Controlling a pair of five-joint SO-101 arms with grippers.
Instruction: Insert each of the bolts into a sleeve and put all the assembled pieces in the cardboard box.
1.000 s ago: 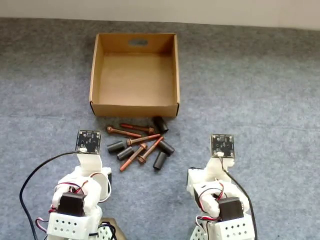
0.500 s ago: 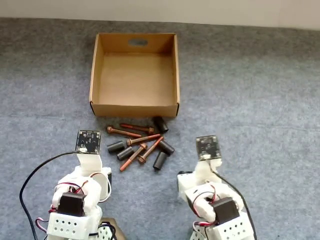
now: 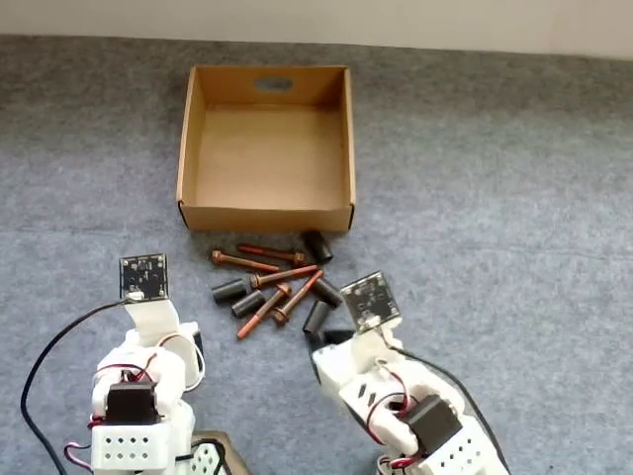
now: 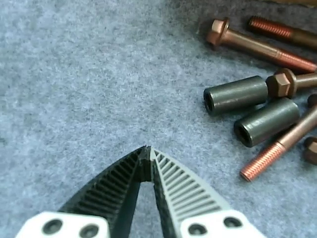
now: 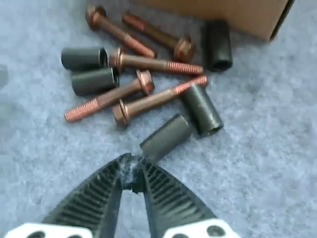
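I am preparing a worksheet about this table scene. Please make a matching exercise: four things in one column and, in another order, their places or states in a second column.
1. brown cardboard box
2. left gripper
3. right gripper
4. copper-coloured metal bolts

A. shut, close to the end of a dark metal sleeve
B. lying loose, not yet assembled
C. shut, above bare grey carpet
D. standing beyond the pile of parts

Pairs: 1-D, 2-C, 3-A, 4-B

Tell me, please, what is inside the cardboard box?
Inside the cardboard box, bare floor is visible; the bolts and sleeves lie outside on the carpet. The near wall covers a thin strip of floor.
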